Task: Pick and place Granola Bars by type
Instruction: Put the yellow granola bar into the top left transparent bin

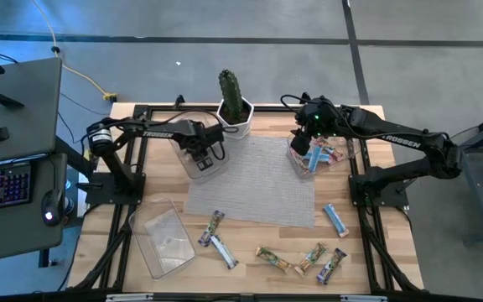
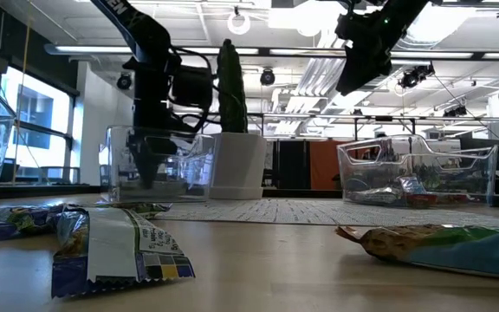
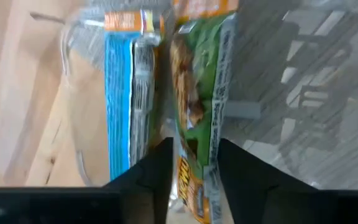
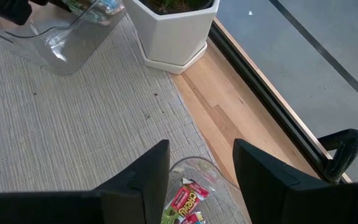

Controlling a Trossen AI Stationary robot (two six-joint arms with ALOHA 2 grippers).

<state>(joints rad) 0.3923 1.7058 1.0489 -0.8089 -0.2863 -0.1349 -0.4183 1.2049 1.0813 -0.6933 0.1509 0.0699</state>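
Note:
My left gripper (image 1: 201,156) reaches down into a clear tub (image 1: 193,168) at the far left of the grey mat; in the left wrist view it (image 3: 194,163) is letting go of a green-and-brown granola bar (image 3: 197,87), with a blue-and-white bar (image 3: 120,93) lying beside it. My right gripper (image 1: 313,138) hangs open above a second clear tub (image 1: 344,156) at the far right, which holds red-labelled and blue bars (image 4: 185,199). Several loose bars lie flat on the near part of the table, among them a blue one (image 1: 336,220) and a tan one (image 1: 273,258). My left gripper is letting go of the green-and-brown bar, one end (image 3: 196,180) still between its two fingers, which stand at the bar's two long edges. The fingers come from above, pointing down into the tub, and lie along the bar. The bar's far end reaches toward the tub floor beside the blue bar.
A third clear tub (image 1: 162,239) sits at the near left of the table. A cactus in a white pot (image 1: 235,111) stands at the far edge between the two arms. The grey mat (image 1: 254,180) covers the table's middle. A desk with a keyboard (image 1: 2,184) stands left of the table.

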